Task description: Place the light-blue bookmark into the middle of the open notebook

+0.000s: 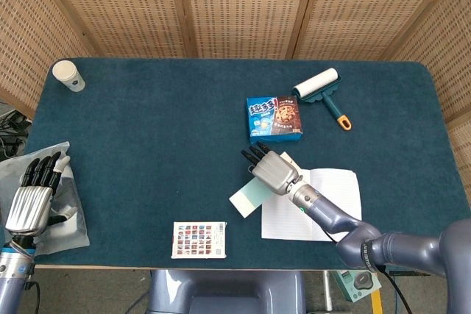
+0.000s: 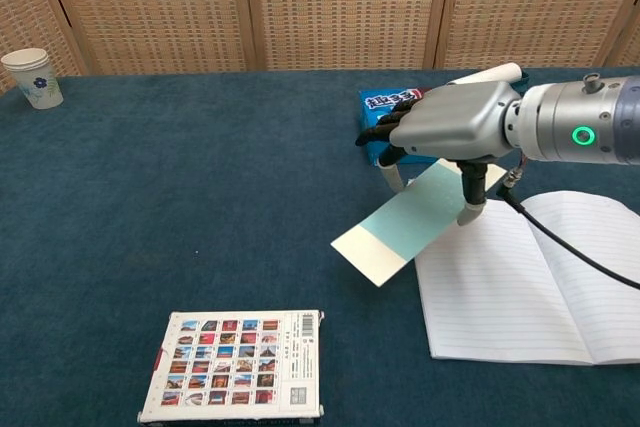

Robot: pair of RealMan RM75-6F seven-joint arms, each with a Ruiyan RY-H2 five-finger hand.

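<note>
Dark teal felt tabletop [image 1: 147,130], woven rattan screens [image 1: 243,5] behind; one open lined notebook [image 2: 520,277], one paper cup [image 1: 68,75]. Right hand [image 2: 455,127] pinches long light-blue paper bookmark [image 2: 400,227]; left hand [image 1: 33,196] idle, fingers straight, apart.

The blue snack box [image 1: 274,118] bears white characters (too small to read); nothing else legible.

1 bookmark [image 2: 405,226], 1 notebook [image 2: 520,287], 1 cup [image 1: 68,75], 2 boxes [image 1: 274,118].

The light-blue bookmark [image 2: 412,222] is a long strip with a pale end, tilted, hanging over the left edge of the open notebook [image 2: 530,282], which lies flat.
</note>
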